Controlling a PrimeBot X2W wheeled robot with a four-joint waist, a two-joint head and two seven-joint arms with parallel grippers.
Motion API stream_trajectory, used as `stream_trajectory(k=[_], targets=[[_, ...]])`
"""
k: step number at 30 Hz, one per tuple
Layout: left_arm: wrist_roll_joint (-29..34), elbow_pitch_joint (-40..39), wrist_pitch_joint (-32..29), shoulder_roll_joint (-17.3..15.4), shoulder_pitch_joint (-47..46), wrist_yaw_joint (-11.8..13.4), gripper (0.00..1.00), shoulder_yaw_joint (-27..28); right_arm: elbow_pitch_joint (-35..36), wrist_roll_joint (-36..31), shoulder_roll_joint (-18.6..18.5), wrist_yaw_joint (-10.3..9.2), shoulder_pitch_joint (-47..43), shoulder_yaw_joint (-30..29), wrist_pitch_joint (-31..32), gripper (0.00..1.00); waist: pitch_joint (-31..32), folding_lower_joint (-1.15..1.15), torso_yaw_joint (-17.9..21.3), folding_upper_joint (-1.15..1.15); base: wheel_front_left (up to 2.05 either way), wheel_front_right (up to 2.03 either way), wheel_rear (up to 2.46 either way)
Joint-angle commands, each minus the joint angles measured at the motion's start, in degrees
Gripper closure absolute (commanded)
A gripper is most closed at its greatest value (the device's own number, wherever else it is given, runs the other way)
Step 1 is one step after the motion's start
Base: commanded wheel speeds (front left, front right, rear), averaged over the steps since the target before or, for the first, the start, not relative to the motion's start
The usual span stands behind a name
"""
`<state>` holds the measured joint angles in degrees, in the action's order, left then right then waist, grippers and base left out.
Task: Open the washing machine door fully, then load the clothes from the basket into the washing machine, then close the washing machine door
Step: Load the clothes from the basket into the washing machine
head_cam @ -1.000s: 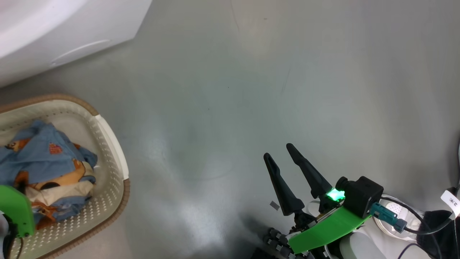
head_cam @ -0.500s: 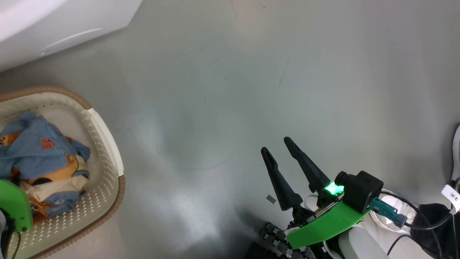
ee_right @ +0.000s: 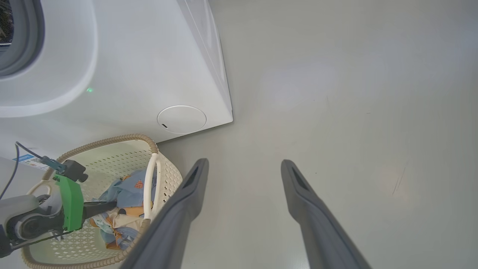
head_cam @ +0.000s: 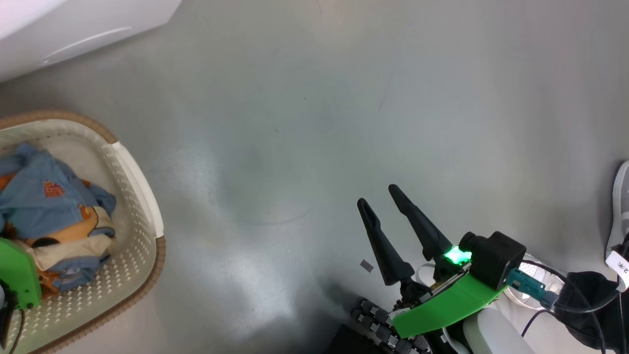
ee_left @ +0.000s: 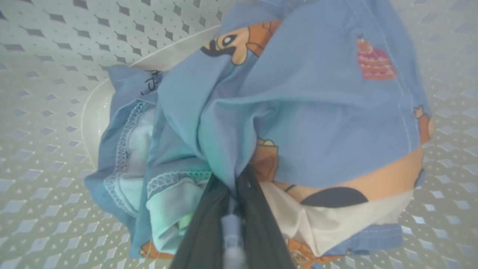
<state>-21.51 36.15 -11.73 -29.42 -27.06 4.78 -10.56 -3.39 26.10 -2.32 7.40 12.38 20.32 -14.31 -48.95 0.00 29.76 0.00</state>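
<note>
Basket (head_cam: 135, 172) is seen on the floor (head_cam: 344, 98) at the lower left of the head view, just beside the washing machine (ee_right: 149, 56), near its round flap (ee_right: 182, 119). Clothes (ee_left: 298, 112) are bunched inside: blue printed fabric with orange and cream patches. Left gripper (ee_left: 233, 181) is found inside the basket; its jaws are pressed together, clamped on a fold of the blue cloth. Right gripper (head_cam: 378, 194) is held over bare floor, well apart from the basket; its jaws are spread wide, nothing between them. A strip of grey gasket (ee_right: 15, 41) is glimpsed at the machine's opening, at the top left of the right wrist view.
</note>
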Motion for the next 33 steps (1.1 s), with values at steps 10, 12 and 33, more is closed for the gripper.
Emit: stream_trajectory(k=[10, 12, 33], targets=[[-1.58, 0.40, 3.65, 0.76, -1.79, -0.66, 1.00, 0.85, 0.45, -1.35, -0.55, 0.09, 0.18, -0.20, -0.69, 0.00, 1.09, 0.00, -1.89, 0.00, 0.00, 0.00, 0.00], [-1.90, 0.50, 4.38, 1.39, -1.93, -0.98, 1.00, 0.67, 0.28, -1.76, -0.55, 0.09, 0.16, -0.60, -0.69, 0.00, 1.73, 0.00, -2.44, 0.00, 0.00, 0.00, 0.00], [-5.58, -1.94, 13.72, 7.67, 2.60, -3.92, 1.00, -0.50, -1.67, -7.33, -0.55, 0.09, -0.96, -6.98, -0.69, 0.00, 11.92, 0.00, -11.31, 0.00, 0.00, 0.00, 0.00]])
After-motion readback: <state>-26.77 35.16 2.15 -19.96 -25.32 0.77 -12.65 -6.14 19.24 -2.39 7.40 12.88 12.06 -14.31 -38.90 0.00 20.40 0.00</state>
